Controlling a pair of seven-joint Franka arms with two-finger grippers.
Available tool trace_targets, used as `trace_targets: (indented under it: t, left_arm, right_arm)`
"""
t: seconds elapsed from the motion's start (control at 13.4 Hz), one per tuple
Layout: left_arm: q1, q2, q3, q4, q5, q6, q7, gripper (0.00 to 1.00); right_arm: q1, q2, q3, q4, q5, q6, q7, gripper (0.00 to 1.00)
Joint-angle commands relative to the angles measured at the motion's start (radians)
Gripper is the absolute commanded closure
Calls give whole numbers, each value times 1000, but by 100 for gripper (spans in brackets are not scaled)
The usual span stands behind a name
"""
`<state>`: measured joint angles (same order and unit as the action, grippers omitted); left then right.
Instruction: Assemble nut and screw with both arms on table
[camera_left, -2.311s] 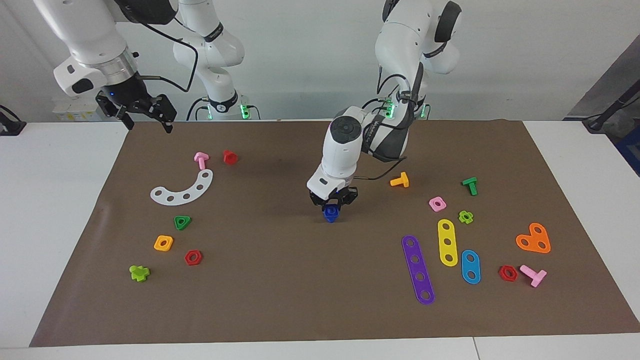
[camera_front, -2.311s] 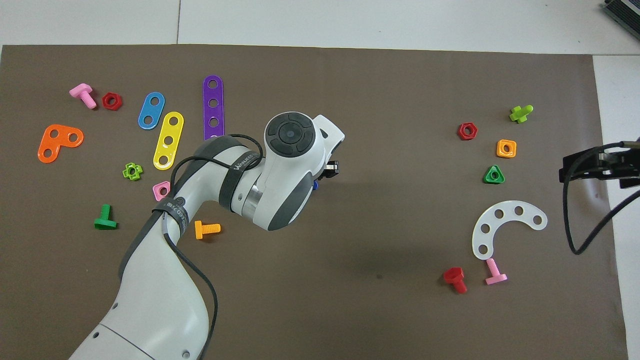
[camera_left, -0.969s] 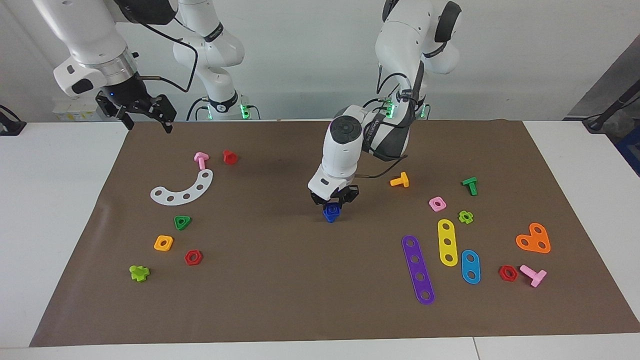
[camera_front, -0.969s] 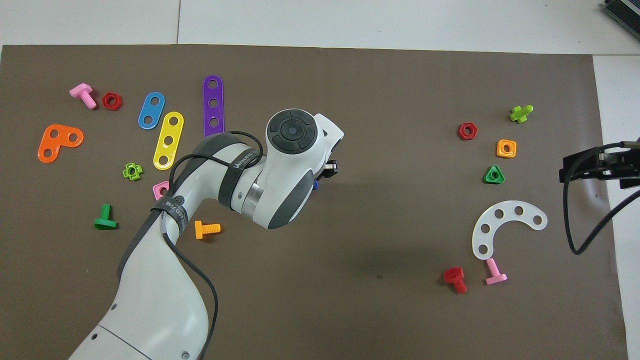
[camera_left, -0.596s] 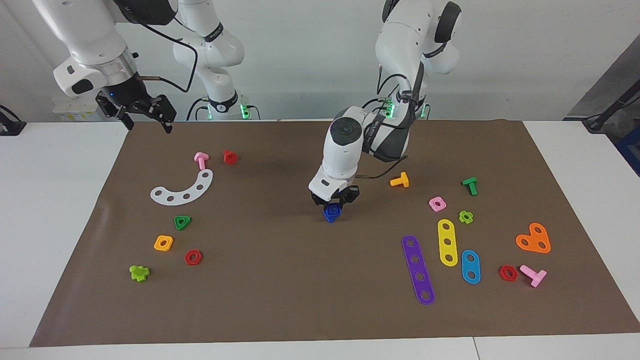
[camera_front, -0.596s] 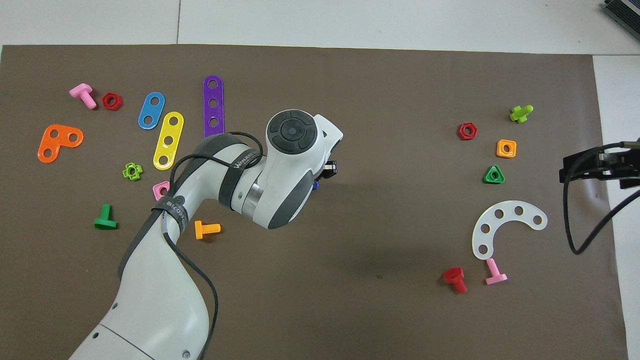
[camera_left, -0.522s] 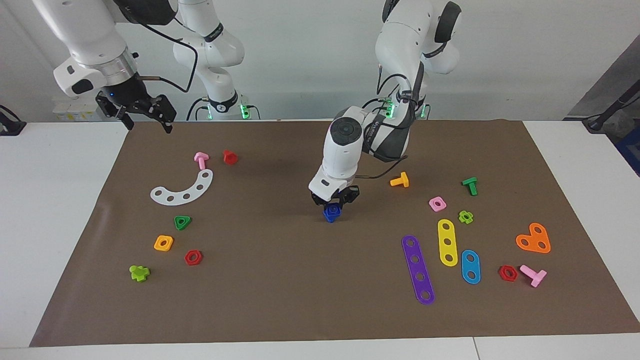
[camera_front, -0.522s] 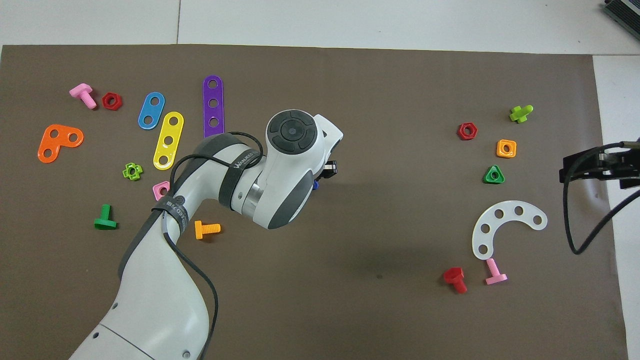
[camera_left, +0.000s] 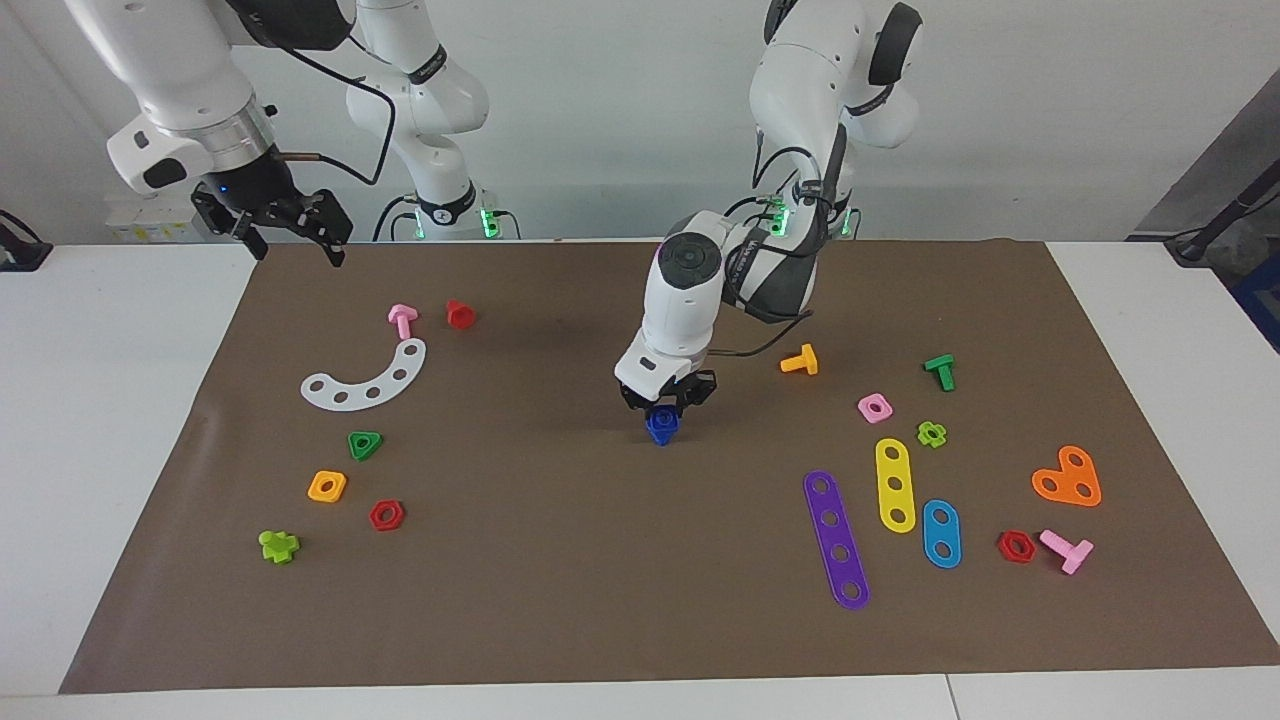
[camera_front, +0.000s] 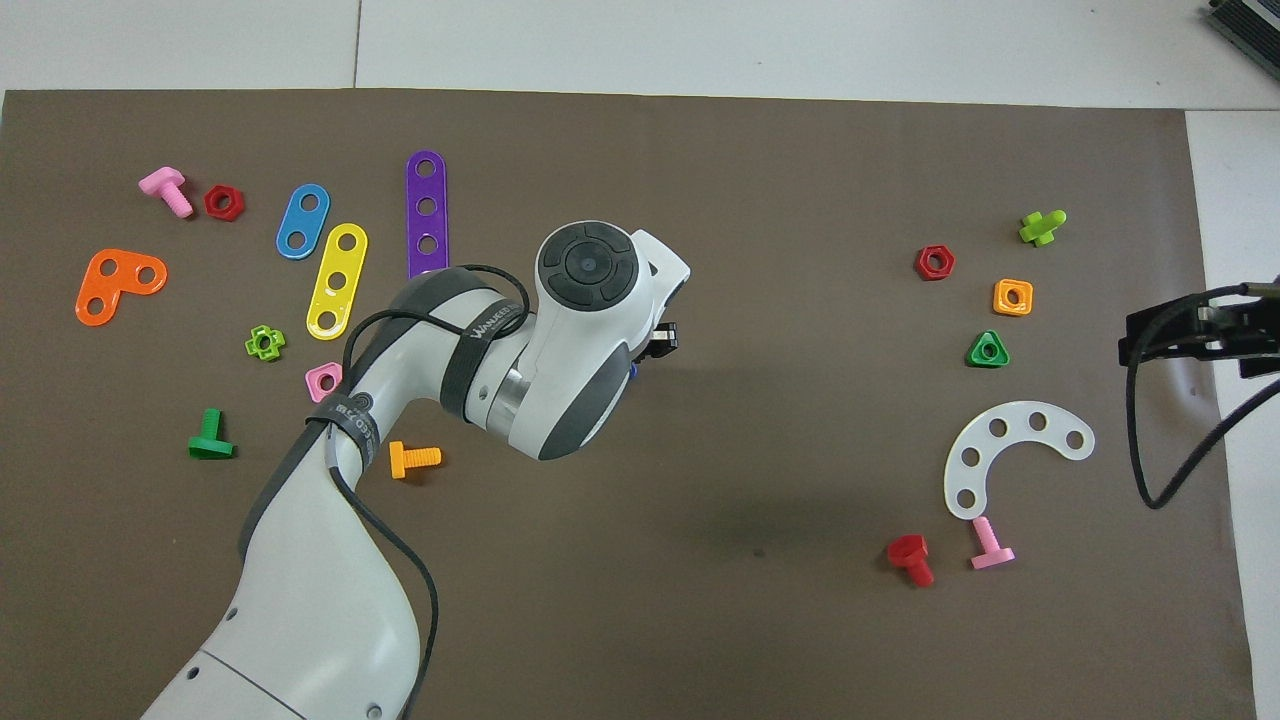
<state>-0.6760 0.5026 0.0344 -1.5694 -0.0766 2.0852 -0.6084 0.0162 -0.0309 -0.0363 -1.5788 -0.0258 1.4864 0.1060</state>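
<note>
Jaws of your left gripper point straight down, right on top of the small dark-blue plastic screw, but you cannot tell if they are squeezing it. That screw stands upright on the middle of the brown paper-covered surface. Your right gripper waits up high over the surface's edge, its jaws spread apart.

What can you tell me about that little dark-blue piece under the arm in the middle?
The blue piece is small, glossy plastic, sitting on the brown mat mid-table. The left gripper is right over it, at its top. Whether it is one part or nut and screw stacked cannot be told. In the overhead view only a blue sliver shows.
</note>
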Motion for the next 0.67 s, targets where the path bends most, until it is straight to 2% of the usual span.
trace_targets:
  t: [0.0,0.3,0.6]
  left_arm:
    - [-16,2,13,17,-11,-24,-14,75]
    - [-17,1,15,19,-14,-59,-13,75]
    - [-19,1,13,5,-20,-42,-14,75]
  right_arm:
    - [-15,-21,3,-21,3,-9,-37,0]
    - [-15,-21,1,-23,3,-9,-37,0]
    - [-15,-21,1,-23,3,-9,-37,0]
